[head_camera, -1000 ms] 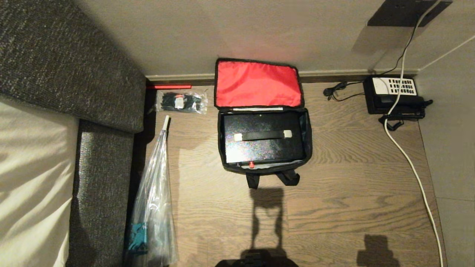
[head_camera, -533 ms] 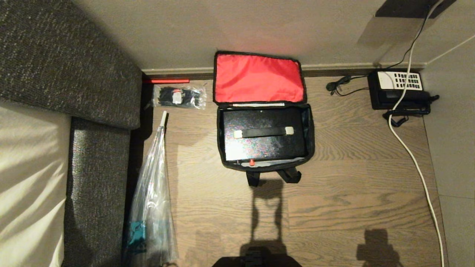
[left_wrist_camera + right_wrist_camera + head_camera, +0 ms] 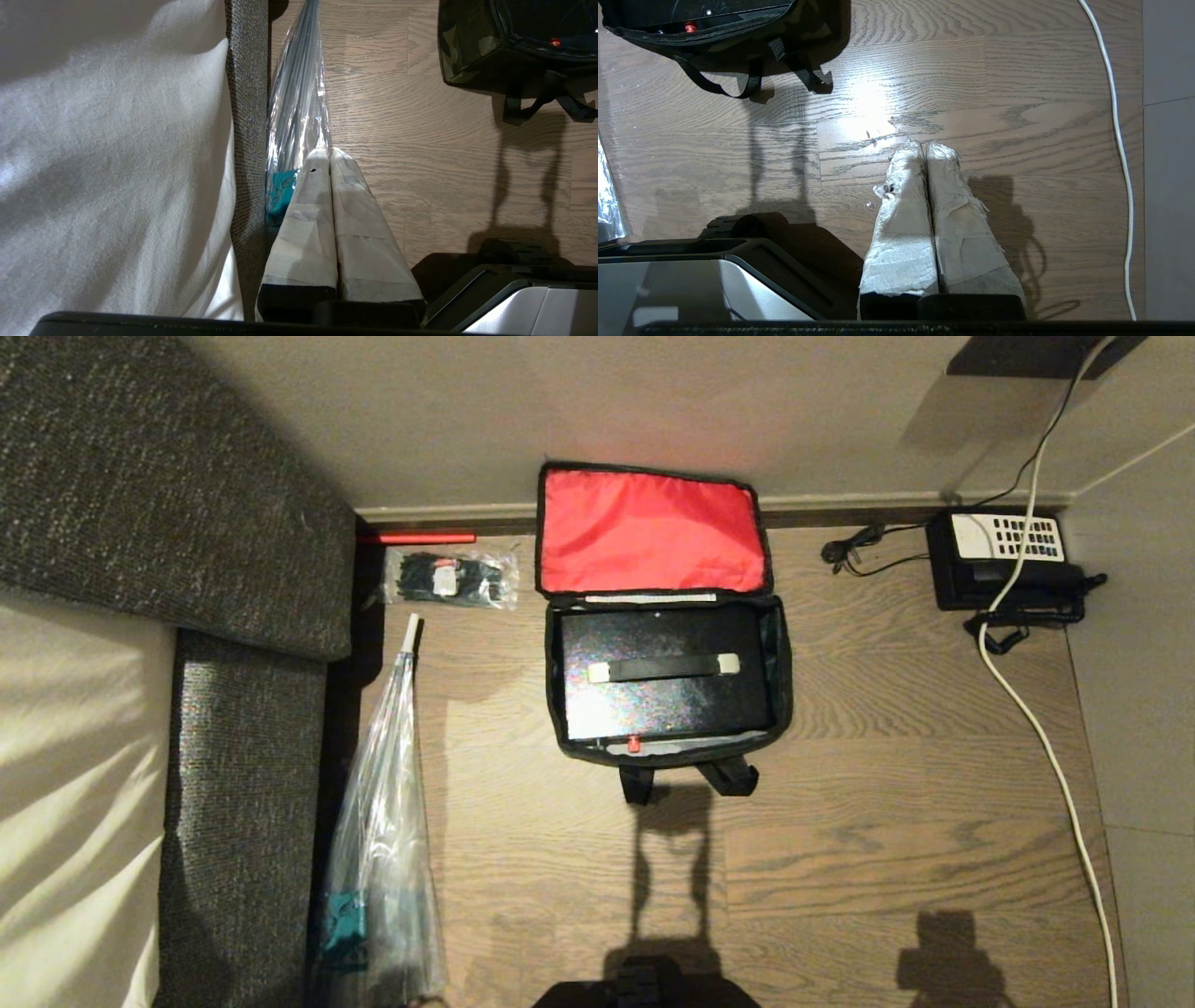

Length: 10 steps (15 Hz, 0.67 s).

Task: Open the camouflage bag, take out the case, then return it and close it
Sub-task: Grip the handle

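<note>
Lying open on the floor, the camouflage bag (image 3: 667,616) holds the case (image 3: 665,674) under its raised red lid; only the head view shows this fully, while each wrist view shows the left gripper (image 3: 329,151) and right gripper (image 3: 927,145) clenched empty.

You have bare wood floor (image 3: 887,821) open in front of the bag (image 3: 782,691) and to its right, wide enough for either gripper to come in. The lid (image 3: 651,530) leans back against the wall, so nothing covers the case (image 3: 663,705) from above. On the left, the wrapped umbrella (image 3: 387,821) lies along the sofa (image 3: 243,784), narrowing that side. On the right, the white cable (image 3: 1046,747) trails across the floor and the telephone (image 3: 1004,574) fills the far corner
</note>
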Available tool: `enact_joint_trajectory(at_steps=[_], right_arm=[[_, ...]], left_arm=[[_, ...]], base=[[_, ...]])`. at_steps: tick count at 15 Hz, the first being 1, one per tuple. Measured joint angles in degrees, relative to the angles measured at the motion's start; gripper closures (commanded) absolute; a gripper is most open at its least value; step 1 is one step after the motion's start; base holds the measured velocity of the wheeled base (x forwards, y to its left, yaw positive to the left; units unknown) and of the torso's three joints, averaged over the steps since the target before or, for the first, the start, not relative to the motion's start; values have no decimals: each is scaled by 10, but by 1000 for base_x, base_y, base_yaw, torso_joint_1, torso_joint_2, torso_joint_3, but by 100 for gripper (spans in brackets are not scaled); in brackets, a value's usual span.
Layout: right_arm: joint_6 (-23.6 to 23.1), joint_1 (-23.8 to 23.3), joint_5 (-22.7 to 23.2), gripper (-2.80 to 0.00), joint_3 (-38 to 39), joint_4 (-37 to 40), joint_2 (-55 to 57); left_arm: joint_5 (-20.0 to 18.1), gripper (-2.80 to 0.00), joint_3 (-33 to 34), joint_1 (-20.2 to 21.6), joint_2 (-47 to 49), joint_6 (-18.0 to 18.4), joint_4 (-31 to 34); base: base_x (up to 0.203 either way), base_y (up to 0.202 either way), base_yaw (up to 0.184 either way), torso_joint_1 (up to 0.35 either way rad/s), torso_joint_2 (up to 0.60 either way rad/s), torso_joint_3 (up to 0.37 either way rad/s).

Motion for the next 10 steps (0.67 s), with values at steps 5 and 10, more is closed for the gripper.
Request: enact_joint_trajectory(at_steps=[5, 10], right_arm=[[0, 0, 0, 0, 0, 0, 0], [1, 0, 0, 0, 0, 0, 0]], left_arm=[[0, 0, 0, 0, 0, -5, -1], [-13, 0, -1, 0, 11, 22, 3]], base=[[-90, 0, 2, 3, 1, 2], [0, 0, 0, 0, 0, 0]])
